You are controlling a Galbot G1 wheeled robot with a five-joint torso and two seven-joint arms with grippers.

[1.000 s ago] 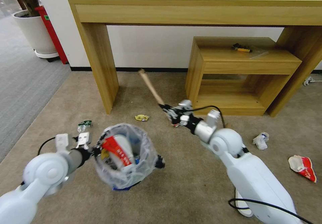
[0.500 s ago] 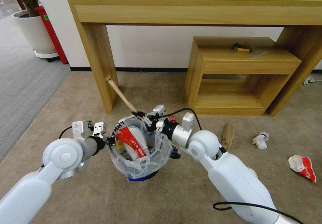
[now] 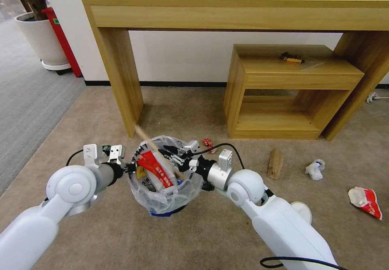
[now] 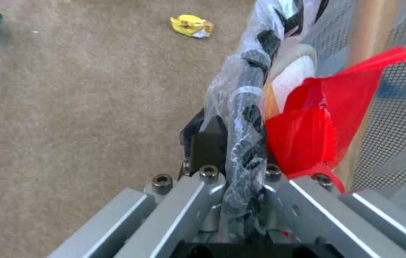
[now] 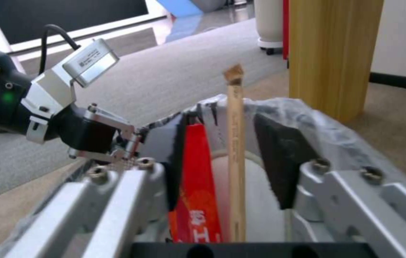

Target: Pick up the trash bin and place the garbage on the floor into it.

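The right gripper (image 5: 229,168) had its two dark pads spread apart above the small round dark trash bin lined with a clear plastic bag printed with black marks (image 5: 279,107). A thin, pale wooden stick (image 5: 235,150) stood between the pads, touching neither, its frayed upper end rising above the bin rim. A red wrapper with white lettering (image 5: 197,186) lay beside the stick, against a white object inside the bin. The left gripper (image 5: 129,148) met the bin rim on the left side. A light wooden furniture leg (image 5: 332,53) stood on the beige short-pile carpet (image 5: 394,122) beyond the bin.
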